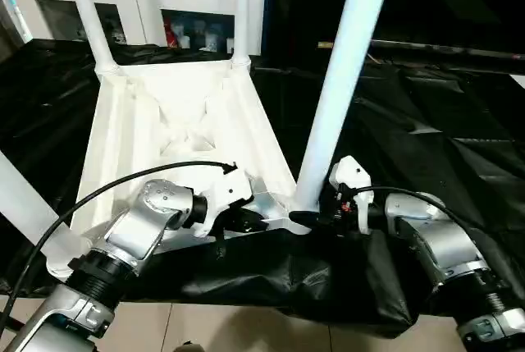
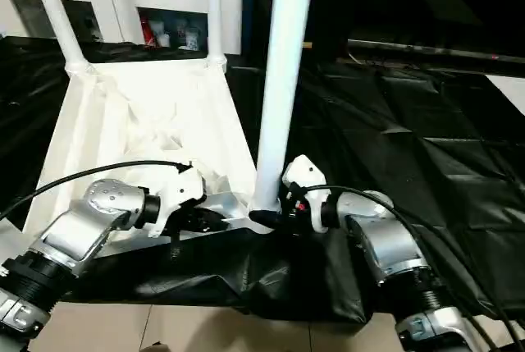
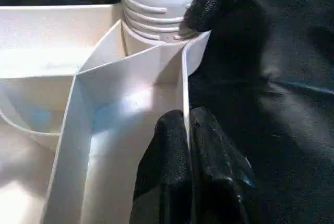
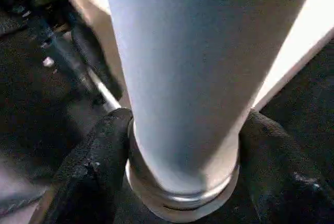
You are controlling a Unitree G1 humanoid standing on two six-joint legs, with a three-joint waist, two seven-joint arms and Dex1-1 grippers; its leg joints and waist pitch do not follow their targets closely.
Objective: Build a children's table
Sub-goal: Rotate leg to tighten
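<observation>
Tabletop (image 1: 176, 122) lies upside down (ribbed), white legs (image 1: 344, 81) upright.

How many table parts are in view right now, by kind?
Long white tapered tubular legs: 4
White plastic rectangular tabletop with ribbed underside: 1
Total: 5

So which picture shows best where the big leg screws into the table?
The left wrist view: the leg's threaded end sits in the tabletop's corner socket. The right wrist view shows the right pincer around its base; the eye views show all but its top end.
</observation>
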